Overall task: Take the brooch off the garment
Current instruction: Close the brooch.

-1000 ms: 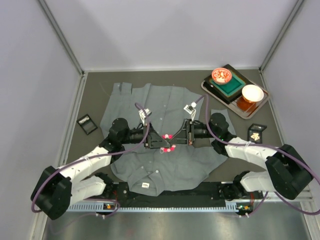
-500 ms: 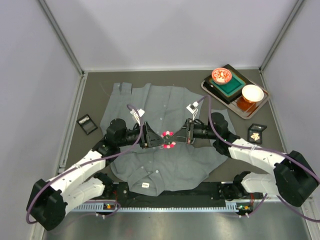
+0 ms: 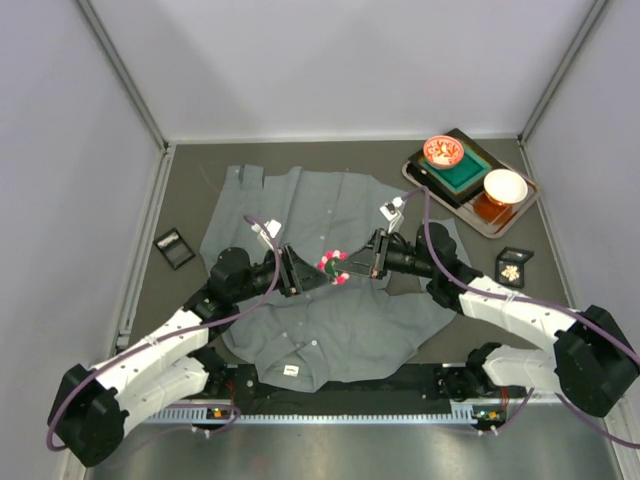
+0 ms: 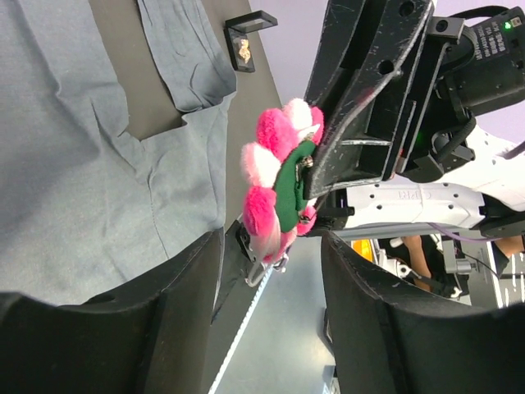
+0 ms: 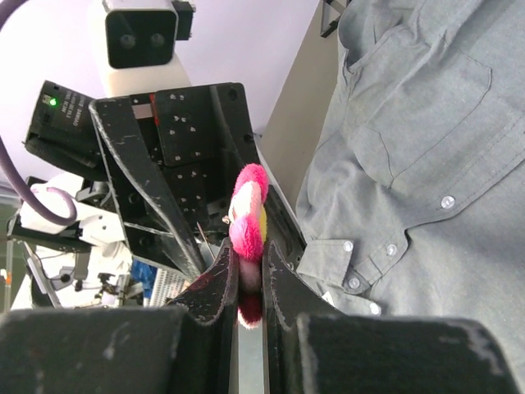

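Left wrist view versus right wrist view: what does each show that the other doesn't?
Only the left wrist: the brooch side-on with its green backing, the left gripper open, and a small black box with pale contents. Only the right wrist: the right gripper shut on the brooch seen edge-on, the shirt with its pale buttons, and the left arm's white camera. Both: the brooch held by the right gripper, and the grey shirt.
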Motion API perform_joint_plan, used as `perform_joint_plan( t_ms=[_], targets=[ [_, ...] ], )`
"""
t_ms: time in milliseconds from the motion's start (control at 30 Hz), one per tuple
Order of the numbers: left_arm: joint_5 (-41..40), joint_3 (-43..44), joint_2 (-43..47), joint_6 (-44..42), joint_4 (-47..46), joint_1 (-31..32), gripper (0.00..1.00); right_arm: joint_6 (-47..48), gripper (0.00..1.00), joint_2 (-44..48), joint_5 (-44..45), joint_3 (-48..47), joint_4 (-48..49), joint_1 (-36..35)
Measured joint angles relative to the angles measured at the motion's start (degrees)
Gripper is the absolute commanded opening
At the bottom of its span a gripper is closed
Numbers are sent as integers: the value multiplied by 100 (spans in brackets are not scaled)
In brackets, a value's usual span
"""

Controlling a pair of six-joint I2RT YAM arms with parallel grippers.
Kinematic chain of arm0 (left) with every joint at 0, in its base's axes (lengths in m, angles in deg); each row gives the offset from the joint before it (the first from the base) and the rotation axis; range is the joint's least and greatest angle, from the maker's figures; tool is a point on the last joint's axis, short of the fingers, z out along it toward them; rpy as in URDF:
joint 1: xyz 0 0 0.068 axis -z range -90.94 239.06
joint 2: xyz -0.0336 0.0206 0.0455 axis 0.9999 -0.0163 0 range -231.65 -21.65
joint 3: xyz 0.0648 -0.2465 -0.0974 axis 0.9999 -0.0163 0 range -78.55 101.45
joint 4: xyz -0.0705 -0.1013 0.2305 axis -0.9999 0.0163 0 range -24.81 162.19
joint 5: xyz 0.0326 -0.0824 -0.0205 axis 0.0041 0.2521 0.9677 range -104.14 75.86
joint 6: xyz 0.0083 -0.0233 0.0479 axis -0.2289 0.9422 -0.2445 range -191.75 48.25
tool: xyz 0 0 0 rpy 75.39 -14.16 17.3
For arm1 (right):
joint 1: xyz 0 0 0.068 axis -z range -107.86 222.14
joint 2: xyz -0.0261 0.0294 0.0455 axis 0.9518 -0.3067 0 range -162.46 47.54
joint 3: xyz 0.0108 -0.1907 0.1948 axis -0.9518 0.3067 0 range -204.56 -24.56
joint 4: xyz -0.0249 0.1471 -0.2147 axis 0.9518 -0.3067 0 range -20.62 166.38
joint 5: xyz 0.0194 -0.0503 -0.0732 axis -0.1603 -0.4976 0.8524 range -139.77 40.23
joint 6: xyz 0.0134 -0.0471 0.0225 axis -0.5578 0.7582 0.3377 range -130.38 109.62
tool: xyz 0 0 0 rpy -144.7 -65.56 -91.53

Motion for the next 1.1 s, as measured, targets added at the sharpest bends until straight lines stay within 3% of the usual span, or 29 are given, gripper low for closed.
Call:
perform_joint_plan(
  t_ms=[367, 600, 733, 1100],
  targets=[
    [-48, -72, -348, 306, -667, 44, 58, -55, 0, -22, 20, 0, 46, -94],
    [-79, -127, -479, 538, -1029, 48, 46, 50, 0, -22, 28, -2, -26, -162],
    [-81, -221, -474, 608, -1139, 48, 54, 72, 0, -22, 35, -2, -39, -162],
    [-35, -280, -387, 636, -1182, 48, 57, 63, 0, -22, 35, -2, -33, -162]
  ],
)
